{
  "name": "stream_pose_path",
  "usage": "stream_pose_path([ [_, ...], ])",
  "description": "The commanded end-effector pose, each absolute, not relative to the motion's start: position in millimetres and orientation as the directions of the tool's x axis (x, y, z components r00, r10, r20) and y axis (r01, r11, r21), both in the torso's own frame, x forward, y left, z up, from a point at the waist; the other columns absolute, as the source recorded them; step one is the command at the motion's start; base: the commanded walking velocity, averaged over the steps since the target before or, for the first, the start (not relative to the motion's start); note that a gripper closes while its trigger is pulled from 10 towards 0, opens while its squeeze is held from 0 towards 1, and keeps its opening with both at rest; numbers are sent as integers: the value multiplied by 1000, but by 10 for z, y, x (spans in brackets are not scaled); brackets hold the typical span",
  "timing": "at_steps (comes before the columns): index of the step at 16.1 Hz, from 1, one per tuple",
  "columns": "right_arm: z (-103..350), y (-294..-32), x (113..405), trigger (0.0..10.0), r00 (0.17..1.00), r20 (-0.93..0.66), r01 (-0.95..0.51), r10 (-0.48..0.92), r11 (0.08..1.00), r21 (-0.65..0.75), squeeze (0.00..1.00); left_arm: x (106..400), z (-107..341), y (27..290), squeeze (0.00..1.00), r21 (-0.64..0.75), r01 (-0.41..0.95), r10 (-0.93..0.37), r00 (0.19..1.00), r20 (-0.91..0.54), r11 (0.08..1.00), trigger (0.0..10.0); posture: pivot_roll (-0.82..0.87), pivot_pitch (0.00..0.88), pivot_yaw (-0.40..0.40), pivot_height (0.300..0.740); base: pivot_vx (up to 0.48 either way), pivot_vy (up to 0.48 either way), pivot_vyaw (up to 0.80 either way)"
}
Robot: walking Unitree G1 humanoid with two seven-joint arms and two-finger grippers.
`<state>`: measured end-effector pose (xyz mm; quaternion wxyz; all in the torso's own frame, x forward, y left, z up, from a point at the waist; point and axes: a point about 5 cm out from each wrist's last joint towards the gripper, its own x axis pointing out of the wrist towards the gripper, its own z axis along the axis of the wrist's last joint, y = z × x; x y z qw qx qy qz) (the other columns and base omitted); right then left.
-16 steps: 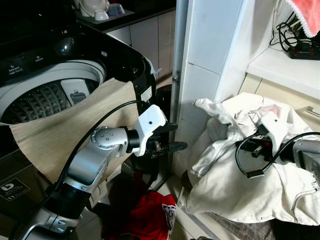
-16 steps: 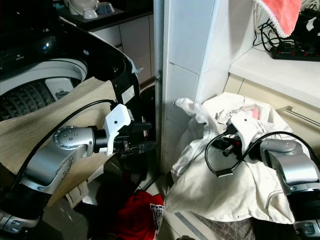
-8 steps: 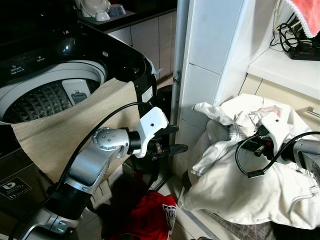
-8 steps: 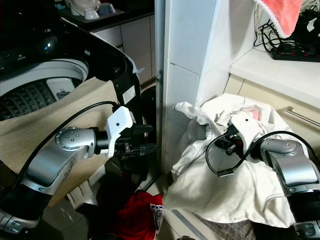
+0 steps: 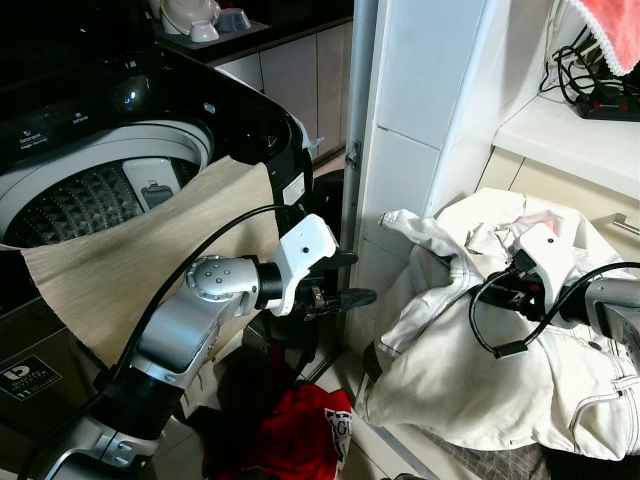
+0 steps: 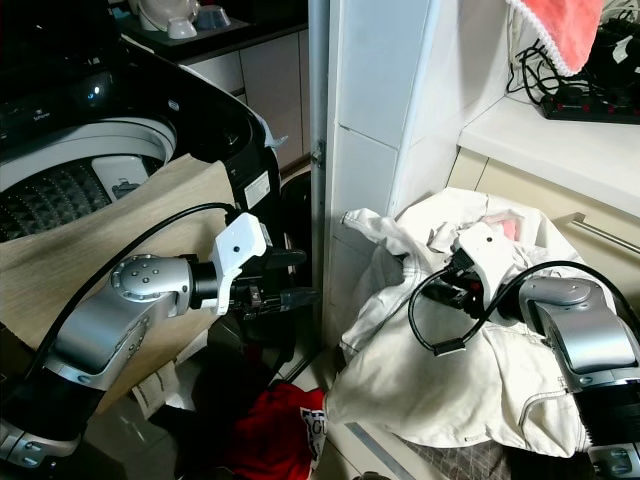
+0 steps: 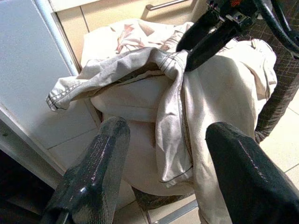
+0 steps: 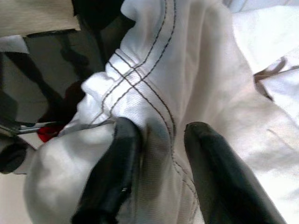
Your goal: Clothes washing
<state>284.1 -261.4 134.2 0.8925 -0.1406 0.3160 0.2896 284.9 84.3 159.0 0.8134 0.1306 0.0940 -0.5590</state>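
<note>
Item: cream garment point(image 5: 470, 370), heaped on the right, just beside the white pillar point(image 5: 420, 120); my right gripper point(image 8: 156, 144) stands open around a stitched fold of it. My left gripper point(image 7: 163, 172) hovers wide, empty, between washing machine point(image 5: 110, 150) and heap

A crumpled off-white garment point(image 5: 470, 370) with dark stitched seams lies heaped over a woven basket point(image 7: 275, 107) by the white wall, one fold lying between the right gripper's point(image 8: 156, 140) open fingers point(image 8: 117, 163), while a beige cloth point(image 5: 130, 270) drapes over the washing machine's point(image 5: 120, 150) open rim.
</note>
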Motion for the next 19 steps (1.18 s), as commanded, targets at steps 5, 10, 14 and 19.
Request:
stream_pose_path([
  [5,1583,-2582,2871,0,680,-538,-594,499,804,-5,0,2846,1615,844,0,124,929,-880,370,-297,349,10000,-125,0,45,740,0,0,0],
  [10,2168,-2589,2862,0,751,-165,-616,639,769,173,0,2894,1691,806,0,121,917,-885,399,-241,381,10000,-130,0,48,740,0,0,0],
  [14,2393,-2627,2759,0,763,-31,-632,645,756,169,0,2915,1728,752,0,120,904,-883,426,-195,410,10000,-137,0,44,740,0,0,0],
  [19,1935,-2651,2669,10000,757,-466,-562,458,820,-106,1000,2823,1624,611,0,135,926,-898,374,-230,351,10000,-157,0,47,740,0,0,0],
])
